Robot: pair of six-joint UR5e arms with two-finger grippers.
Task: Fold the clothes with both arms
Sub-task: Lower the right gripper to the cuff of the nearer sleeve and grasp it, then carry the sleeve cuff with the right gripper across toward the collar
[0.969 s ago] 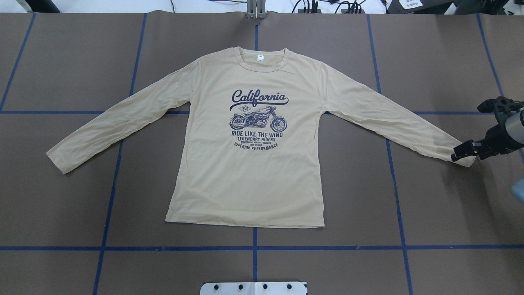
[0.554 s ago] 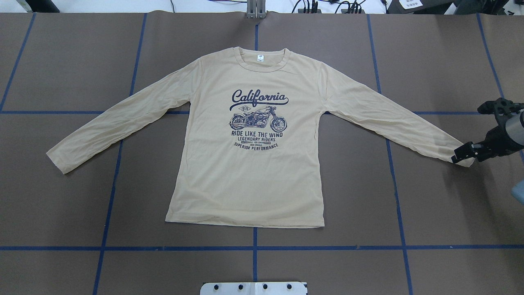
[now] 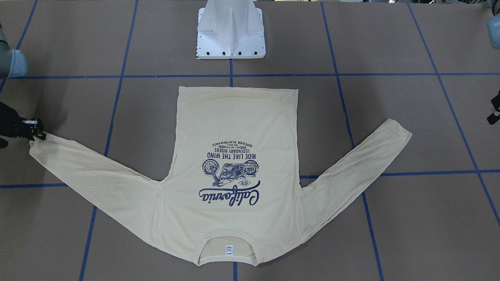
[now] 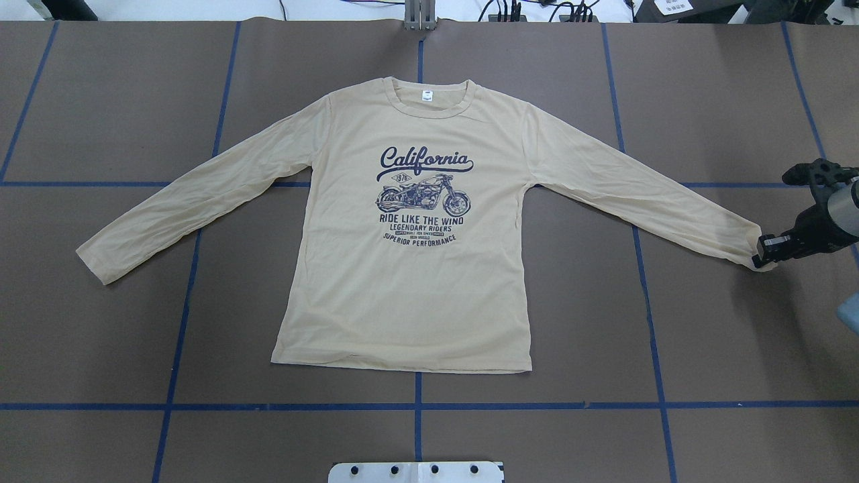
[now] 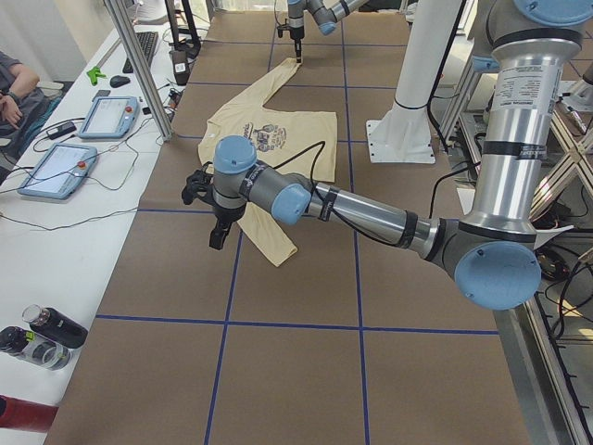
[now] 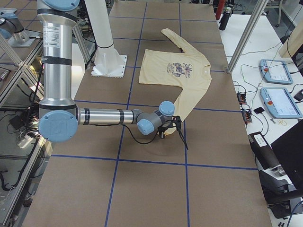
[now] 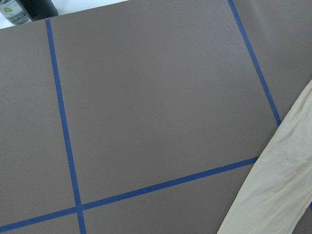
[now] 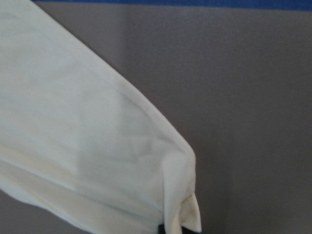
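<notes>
Apparently, right gripper [image 4: 761, 253] tight on T-shirt [image 4: 402, 295] cuff.

Overhead view. T-shirt [image 4: 409, 288] flat on table [image 4: 134, 100], mid-table: collar at 12 o'clock, hem at 6, sleeves out toward 8 and 4. Pedestal base [image 4: 416, 471] beyond hem, at 6. Right gripper [image 4: 760, 257] touching the 4 o'clock cuff. Left gripper [image 3: 494, 112] out past the 8 o'clock cuff, apart from it.

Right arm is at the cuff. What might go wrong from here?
The right pincer seems to grip only the cuff edge, so the shirt may slip out when lifted. The left pincer hangs beside the other sleeve, not on it, so a one-sided pull might drag the shirt askew.
</notes>
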